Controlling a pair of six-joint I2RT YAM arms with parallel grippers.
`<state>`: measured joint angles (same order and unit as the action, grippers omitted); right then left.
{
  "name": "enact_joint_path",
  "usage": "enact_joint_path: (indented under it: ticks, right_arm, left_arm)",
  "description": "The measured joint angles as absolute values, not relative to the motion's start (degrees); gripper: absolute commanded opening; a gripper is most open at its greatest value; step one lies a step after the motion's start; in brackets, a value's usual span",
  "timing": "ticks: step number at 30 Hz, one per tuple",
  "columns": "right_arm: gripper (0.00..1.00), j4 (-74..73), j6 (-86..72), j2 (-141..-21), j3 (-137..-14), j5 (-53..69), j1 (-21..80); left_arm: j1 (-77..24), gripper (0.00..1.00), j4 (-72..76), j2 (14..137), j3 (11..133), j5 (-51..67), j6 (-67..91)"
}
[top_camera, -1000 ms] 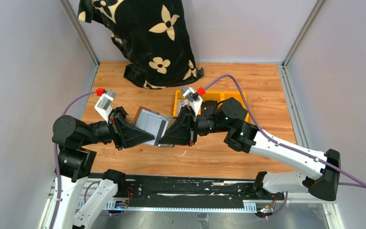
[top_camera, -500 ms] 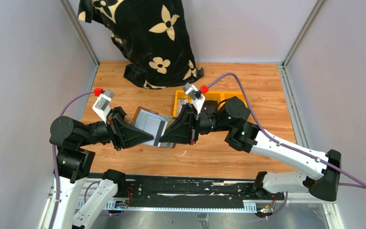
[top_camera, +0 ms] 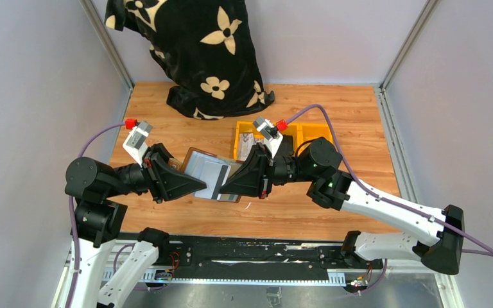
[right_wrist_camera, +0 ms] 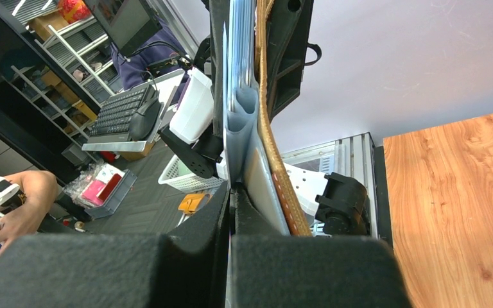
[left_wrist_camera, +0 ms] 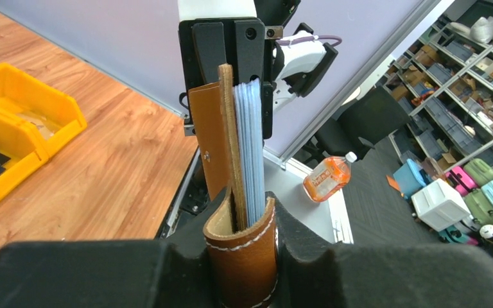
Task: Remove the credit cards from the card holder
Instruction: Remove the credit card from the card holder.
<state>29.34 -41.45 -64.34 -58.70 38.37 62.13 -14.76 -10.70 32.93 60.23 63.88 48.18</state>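
Leather and thin plastic are what the two arms have between them: the card holder [left_wrist_camera: 215, 141] is carried above the table [top_camera: 334, 109], stretched from one set of fingers to the other, with the cards [left_wrist_camera: 250, 147] packed edge-on in its clear sleeves. The left gripper [left_wrist_camera: 241, 221] is clamped on the folded brown edge, which sits deep between its fingers, and the pale stack rises straight out beyond them. The right gripper [right_wrist_camera: 231, 208] is pressed fully closed on the thin pale edge at the opposite end (whether that is a card alone or a card with its sleeve, the wrist view does not settle). Judging by looks, the cards will be light, stiff and smooth, so they should slide out flat if pulled along the line of the sleeve, yet they could slip from a pinch that catches only a sliver. The leather is soft and will bend rather than resist, so the folded spine inside the left fingers seems the sound place to anchor it. The best hold on a card is probably its exposed short edge just ahead of the right fingertips, taken squarely. The yellow bins [top_camera: 308, 131] lie beyond the right fingers.
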Motion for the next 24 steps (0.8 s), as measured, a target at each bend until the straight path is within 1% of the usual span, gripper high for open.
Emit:
enact_joint_path:
  ticks: [2,4,6,10,18,20,22,24]
  right_arm:
    - [0.0,29.8,-41.56,-64.23,-58.48,38.35,62.13]
    - [0.0,30.04,-41.6,-64.23,-58.48,38.37,62.13]
    - [0.0,30.09,-41.6,-64.23,-58.43,38.37,62.13]
    - [0.0,30.63,-41.56,-63.9,-57.74,38.26,62.13]
    - [0.0,36.99,-43.13,-61.58,-52.03,35.75,62.13]
    - [0.0,38.02,-43.55,-61.34,-51.44,35.44,62.13]
    - [0.0,38.68,-43.79,-61.19,-51.11,35.27,62.13]
    - [0.19,39.07,-43.94,-61.21,-51.11,35.29,62.13]
  left_arm:
    - [-14.76,0.16,-10.76,32.93,60.34,63.86,48.16]
    - [-14.76,0.08,-10.83,32.93,60.34,63.77,48.14]
    - [-14.76,0.03,-10.9,32.93,60.36,63.68,48.07]
    - [-14.76,0.02,-11.49,32.93,60.45,63.59,47.83]
    - [-14.76,0.06,-12.53,33.04,60.75,62.92,47.48]
    - [-14.76,0.05,-12.53,33.01,60.82,62.76,47.33]
    - [-14.76,0.02,-12.56,33.01,60.97,62.61,47.16]
    - [-14.76,0.0,-12.56,33.01,61.08,62.5,47.05]
